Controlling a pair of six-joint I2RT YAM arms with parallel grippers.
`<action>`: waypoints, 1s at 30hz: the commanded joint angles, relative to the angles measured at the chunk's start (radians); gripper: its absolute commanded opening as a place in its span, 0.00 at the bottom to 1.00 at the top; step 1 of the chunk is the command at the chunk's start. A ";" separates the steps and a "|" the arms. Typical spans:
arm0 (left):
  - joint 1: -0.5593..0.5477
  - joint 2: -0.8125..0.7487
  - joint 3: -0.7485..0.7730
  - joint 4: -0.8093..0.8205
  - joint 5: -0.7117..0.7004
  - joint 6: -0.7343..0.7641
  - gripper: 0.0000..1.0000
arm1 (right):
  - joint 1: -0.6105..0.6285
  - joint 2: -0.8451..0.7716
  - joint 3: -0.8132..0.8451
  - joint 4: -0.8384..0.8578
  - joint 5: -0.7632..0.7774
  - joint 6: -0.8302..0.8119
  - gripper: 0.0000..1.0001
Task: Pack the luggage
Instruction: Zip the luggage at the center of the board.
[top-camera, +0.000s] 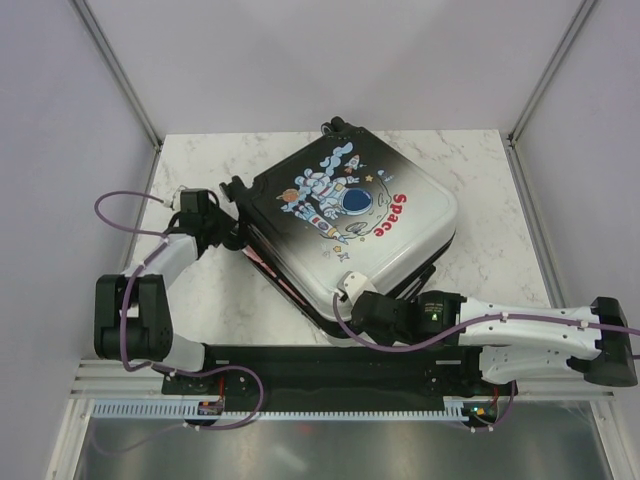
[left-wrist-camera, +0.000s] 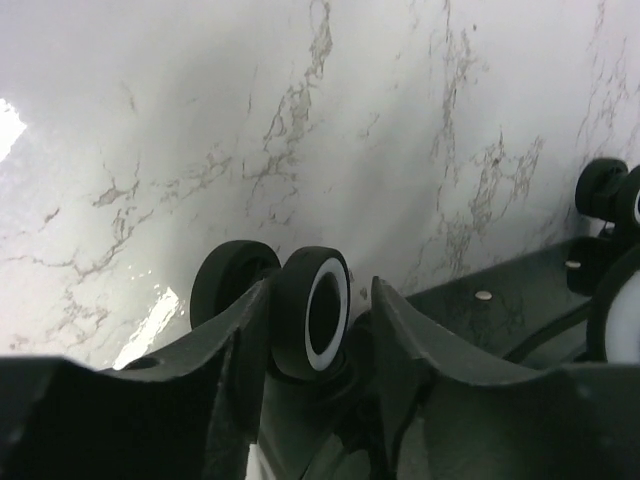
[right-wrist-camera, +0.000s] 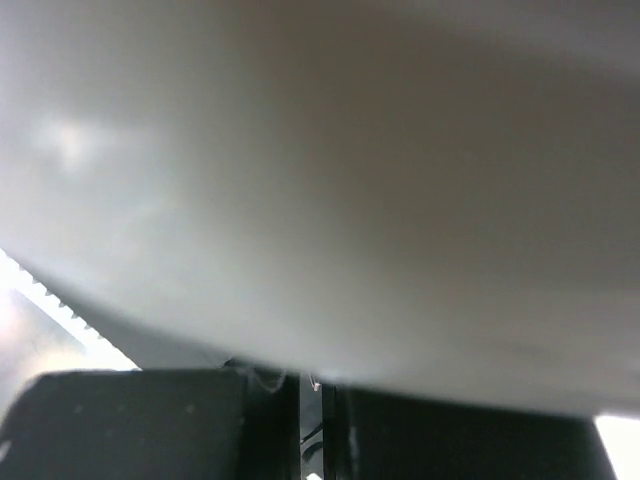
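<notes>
The luggage (top-camera: 350, 215) lies flat in the middle of the table, its astronaut and red "Space" lid facing up and almost down on the lower half. My left gripper (top-camera: 236, 228) is at its left corner. In the left wrist view my left gripper (left-wrist-camera: 320, 290) stands open astride a black wheel (left-wrist-camera: 292, 320) with a white ring, a gap showing on the right side. My right gripper (top-camera: 352, 298) is at the lid's near corner. In the right wrist view my right gripper (right-wrist-camera: 310, 375) is shut, its dark fingers (right-wrist-camera: 150, 420) tucked under the pale shell (right-wrist-camera: 330, 180).
The marble table (top-camera: 200, 170) is walled in by white panels on three sides. More suitcase wheels (left-wrist-camera: 600, 185) show at the right of the left wrist view, and another wheel (top-camera: 335, 128) pokes out at the far corner. A black base rail (top-camera: 320, 365) runs along the near edge.
</notes>
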 joint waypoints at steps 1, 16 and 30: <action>0.018 -0.079 0.049 -0.100 0.126 0.021 0.53 | 0.000 -0.044 0.065 0.116 0.142 0.118 0.00; 0.125 -0.300 0.190 -0.280 0.231 0.035 0.59 | -0.057 -0.153 -0.041 0.122 0.234 0.203 0.00; 0.081 0.001 0.425 -0.211 0.396 0.035 0.80 | -0.057 -0.128 -0.044 0.155 0.199 0.169 0.00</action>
